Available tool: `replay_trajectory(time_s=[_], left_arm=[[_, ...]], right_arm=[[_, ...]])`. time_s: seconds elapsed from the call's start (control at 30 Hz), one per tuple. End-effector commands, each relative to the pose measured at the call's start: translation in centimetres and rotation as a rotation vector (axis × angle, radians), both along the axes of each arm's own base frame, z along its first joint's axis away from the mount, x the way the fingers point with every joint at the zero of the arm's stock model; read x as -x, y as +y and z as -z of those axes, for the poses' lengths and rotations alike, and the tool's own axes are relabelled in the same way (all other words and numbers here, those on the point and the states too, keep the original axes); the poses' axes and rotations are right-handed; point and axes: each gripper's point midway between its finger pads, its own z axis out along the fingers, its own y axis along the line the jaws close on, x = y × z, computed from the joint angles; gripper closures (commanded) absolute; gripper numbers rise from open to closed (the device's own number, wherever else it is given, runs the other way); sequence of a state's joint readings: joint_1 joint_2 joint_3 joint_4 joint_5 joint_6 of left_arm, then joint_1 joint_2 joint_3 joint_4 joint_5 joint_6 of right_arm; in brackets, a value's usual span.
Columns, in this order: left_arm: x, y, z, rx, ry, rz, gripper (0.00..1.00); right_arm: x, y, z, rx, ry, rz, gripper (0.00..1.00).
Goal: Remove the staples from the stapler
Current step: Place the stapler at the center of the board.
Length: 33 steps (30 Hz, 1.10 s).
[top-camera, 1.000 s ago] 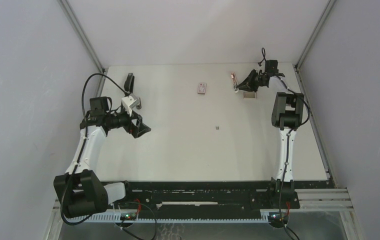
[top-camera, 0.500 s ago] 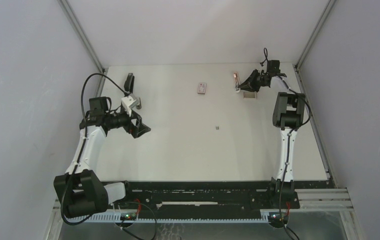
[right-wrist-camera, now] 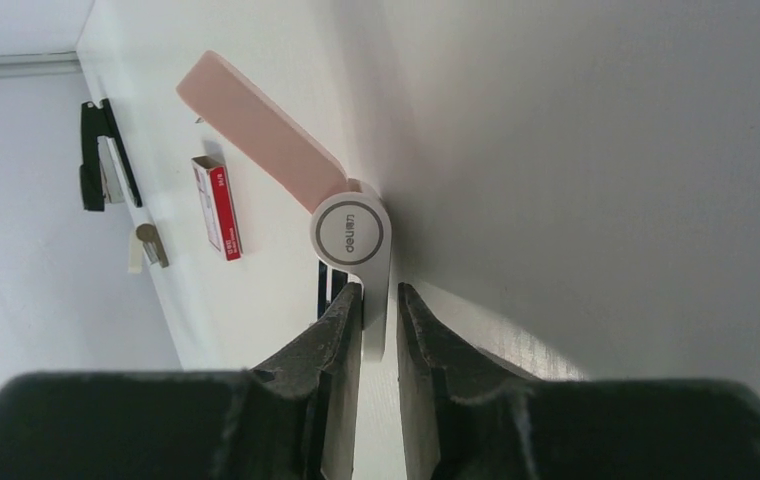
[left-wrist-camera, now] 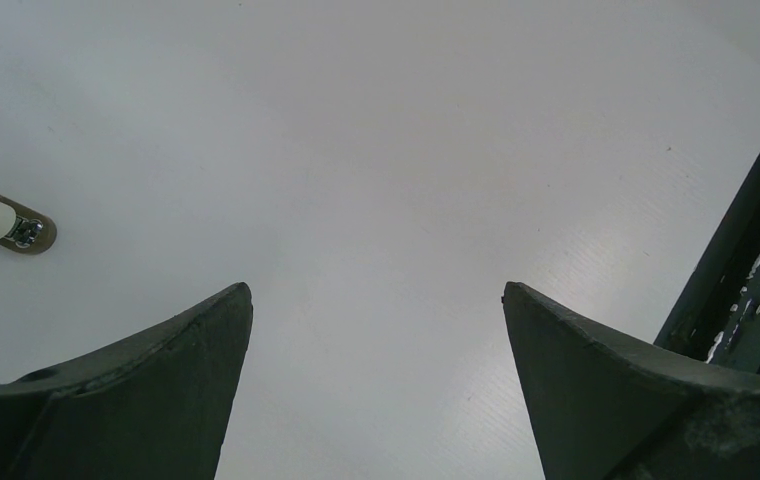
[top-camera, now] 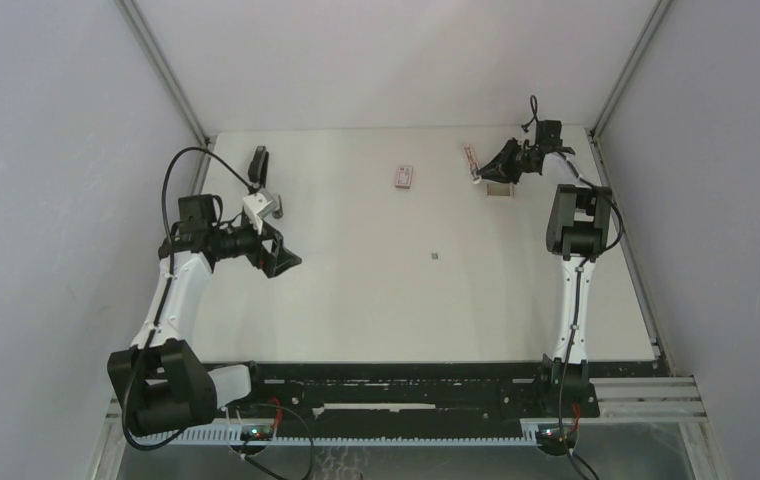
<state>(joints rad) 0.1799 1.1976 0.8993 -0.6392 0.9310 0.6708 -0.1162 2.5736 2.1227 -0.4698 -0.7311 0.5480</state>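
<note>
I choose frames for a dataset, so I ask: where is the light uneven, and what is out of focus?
Top external view: soft, even light, no glare. Left wrist view: the table is brightest mid-frame; the left claw is dark. Right wrist view: the right claw is dark and blurred; the table greys toward the frame's top; the stapler is sharp.

My right fingers (right-wrist-camera: 331, 350) are matt black plastic, faintly grainy. Between them sits a smooth white plastic tool (right-wrist-camera: 351, 235), and its pink arm (right-wrist-camera: 256, 125) has a soft satin sheen. Beyond it, a small box (right-wrist-camera: 216, 205) looks like printed red-and-white card. My left fingers (left-wrist-camera: 156, 390) are equally dark and matt, and the white table (left-wrist-camera: 376, 150) beneath them shows fine ribbing.
</note>
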Motion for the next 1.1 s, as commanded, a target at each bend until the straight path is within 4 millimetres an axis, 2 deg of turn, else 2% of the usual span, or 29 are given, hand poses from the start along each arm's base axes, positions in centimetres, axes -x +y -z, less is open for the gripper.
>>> replay_trajectory(time_s=[0.0,0.53,1.07], left_arm=[[0.3,-0.3,-0.4,0.029,-0.019,0.030,0.00],[0.5,-0.4,-0.5,0.037,-0.014,0.041,0.02],[0.5,-0.4,-0.4,0.043,-0.008,0.046,0.02]], right_arm=[[-0.7,0.1,-3.1,-0.051,-0.066,-0.007,0.83],[-0.3,-0.3,-3.4,0.010,-0.068,-0.001,0.85],[-1.1,-1.0,-3.8,0.085,-0.112,0.007,0.83]])
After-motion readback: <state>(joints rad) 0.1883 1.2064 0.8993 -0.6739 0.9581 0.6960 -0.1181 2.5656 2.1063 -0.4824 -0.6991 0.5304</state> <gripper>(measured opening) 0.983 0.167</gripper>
